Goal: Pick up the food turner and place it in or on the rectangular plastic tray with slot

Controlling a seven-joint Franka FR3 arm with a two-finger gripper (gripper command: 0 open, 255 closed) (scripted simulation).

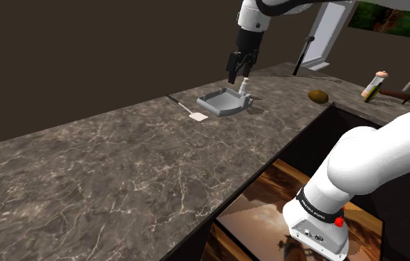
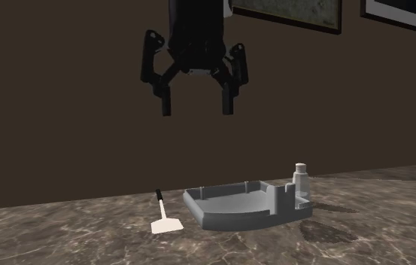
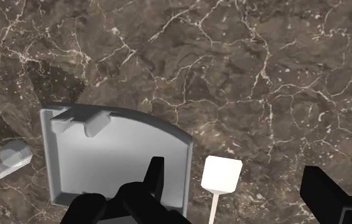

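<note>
Wrist view showed the food turner (image 3: 221, 174) lying flat on the marble counter (image 3: 263, 76), just beside the grey tray (image 3: 114, 159) and below the gripper (image 2: 197, 111), whose fingers stood wide apart, empty. It looked light, thin and stiff (probably slippery); its slim handle seemed the better hold.
</note>
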